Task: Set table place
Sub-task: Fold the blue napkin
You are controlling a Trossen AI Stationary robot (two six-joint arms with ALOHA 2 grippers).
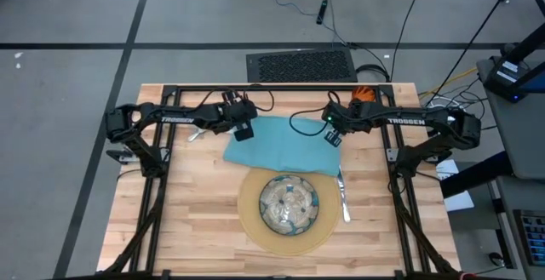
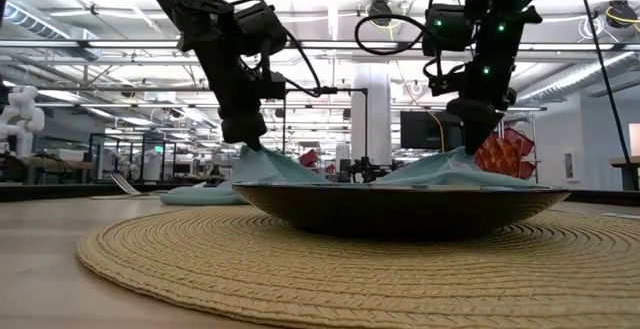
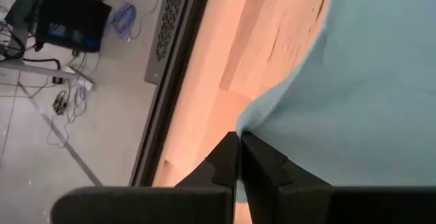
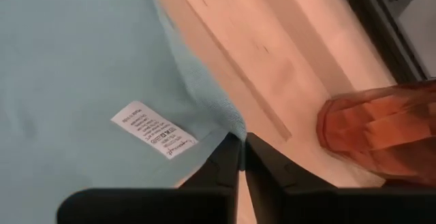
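The teal napkin [image 1: 281, 146] lies spread on the table [image 1: 196, 220], just beyond the round tan mat [image 1: 255, 229]. The patterned glass bowl [image 1: 289, 203] stands on the mat. My left gripper [image 1: 246, 132] is shut on the napkin's far left corner. My right gripper [image 1: 334, 138] is shut on its far right corner. In the low view both corners rise in peaks under my left gripper [image 2: 247, 141] and my right gripper [image 2: 470, 147]. The orange cup [image 4: 381, 132] stands just beyond the right gripper. My left gripper pinches the napkin's corner [image 3: 246, 120] between its two fingertips, slanting down from the table's left. That corner is raised off the wood, and the cloth slopes down from it to the table. My right gripper pinches the opposite corner [image 4: 231, 125] between its fingertips, near the white label [image 4: 153, 130], pointing steeply down. This corner is lifted too, and the rest of the cloth lies on the table.
A silver utensil [image 1: 343, 197] lies right of the mat. Another silver piece [image 1: 197, 134] lies under the left arm at the table's left. Black frame rails [image 1: 153, 195] run along both sides and the far edge. Bare wood shows left and right of the mat.
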